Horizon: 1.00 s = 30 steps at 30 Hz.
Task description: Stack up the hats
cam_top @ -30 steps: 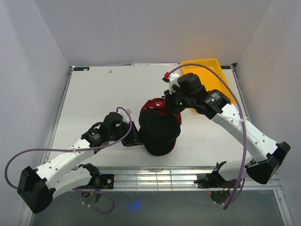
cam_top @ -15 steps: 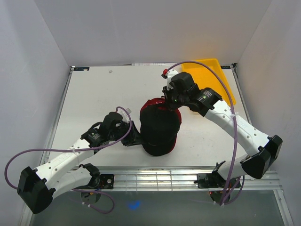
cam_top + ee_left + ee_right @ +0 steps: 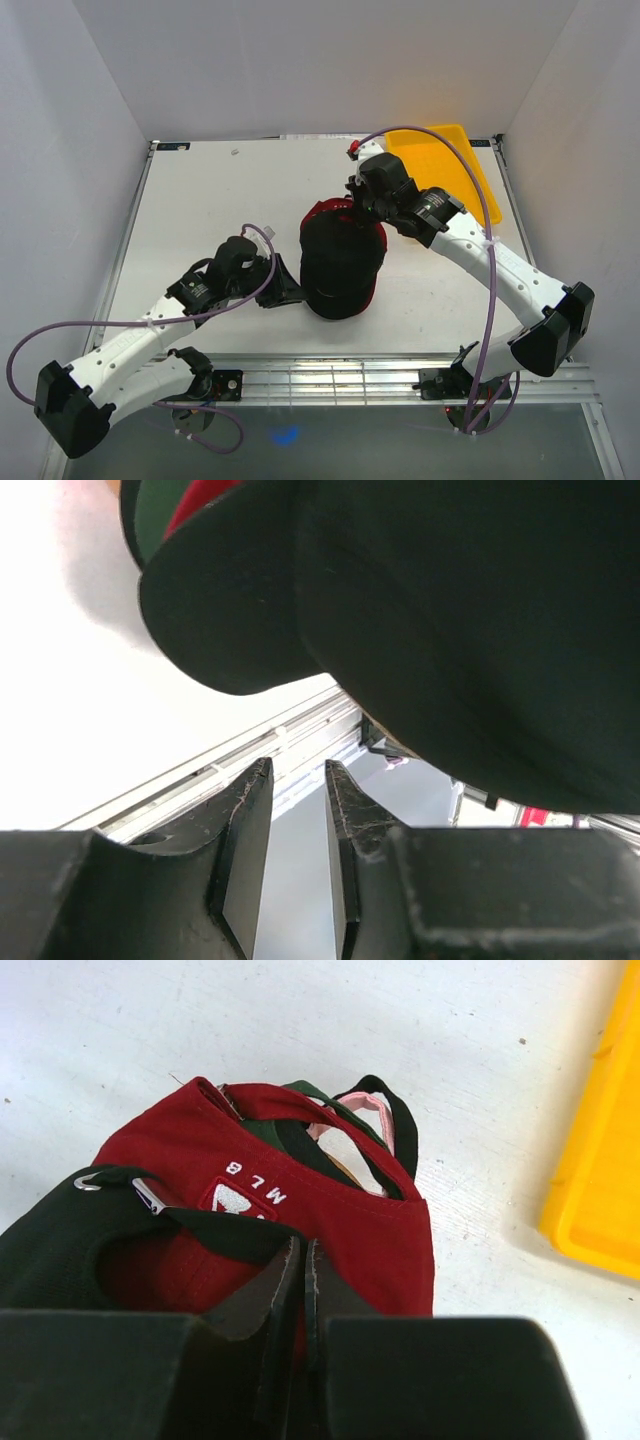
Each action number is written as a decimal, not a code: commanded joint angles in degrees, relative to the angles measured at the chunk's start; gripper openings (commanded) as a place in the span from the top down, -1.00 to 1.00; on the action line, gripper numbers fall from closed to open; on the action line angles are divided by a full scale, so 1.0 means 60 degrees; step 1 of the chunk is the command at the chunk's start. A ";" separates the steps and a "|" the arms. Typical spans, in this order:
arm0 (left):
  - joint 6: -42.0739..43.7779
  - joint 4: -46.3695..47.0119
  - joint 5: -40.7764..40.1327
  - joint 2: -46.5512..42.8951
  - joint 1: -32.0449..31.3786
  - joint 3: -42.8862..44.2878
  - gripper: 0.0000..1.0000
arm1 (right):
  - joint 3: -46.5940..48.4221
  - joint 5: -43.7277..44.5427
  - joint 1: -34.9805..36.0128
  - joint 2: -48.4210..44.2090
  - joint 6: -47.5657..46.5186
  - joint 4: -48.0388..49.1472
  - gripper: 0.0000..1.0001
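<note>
Between the tips of the right pincer point(image 3: 301, 1250), clenched tight, we see what looks to be the back band of the black fabric baseball cap point(image 3: 60, 1250), the topmost of the pile. Just beyond those tips lies the red fabric baseball cap point(image 3: 340, 1230) with its pale logo. Past that peek the dark green fabric baseball cap point(image 3: 155, 525) and the strap of the pink fabric baseball cap point(image 3: 350, 1108), all nested together on the white worktop point(image 3: 200, 200).

We judge the hold a thin one. A pull may let the band slip free, or, if red cloth is caught as well, drag the lower cap along and skew the pile.

Across the pile from that pincer, the left pincer point(image 3: 297, 770) sits low beside the black brim, its jaws slightly parted and holding nothing. A rise from there could tip the brim and unsettle the stack.

Off to the right pincer's far right, near but apart, lies the yellow plastic tray point(image 3: 600, 1160). A wide swing that way could knock it.
</note>
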 commanded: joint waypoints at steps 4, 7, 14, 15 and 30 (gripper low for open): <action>0.0564 -0.0348 -0.0716 -0.0742 -0.0052 0.1207 0.14 | -0.0381 0.0371 -0.0083 0.0064 -0.0045 -0.0006 0.84; 0.0754 -0.0451 -0.0995 -0.0903 -0.0052 0.1662 0.07 | -0.0484 0.0283 -0.0083 -0.0229 -0.0104 0.0375 0.81; 0.1471 0.0148 -0.1070 -0.0658 -0.0052 0.2614 -0.34 | -0.0469 0.0165 -0.0186 -0.0010 -0.0075 0.0419 0.82; 0.1603 0.0222 -0.1055 -0.0496 -0.0052 0.2847 -0.41 | -0.0498 0.0151 -0.0200 0.0019 -0.0045 0.0419 0.82; 0.2778 0.1043 -0.3002 0.2713 -0.0052 0.3918 -0.70 | -0.2255 -0.1694 -0.1020 -0.0200 0.0453 0.2074 0.84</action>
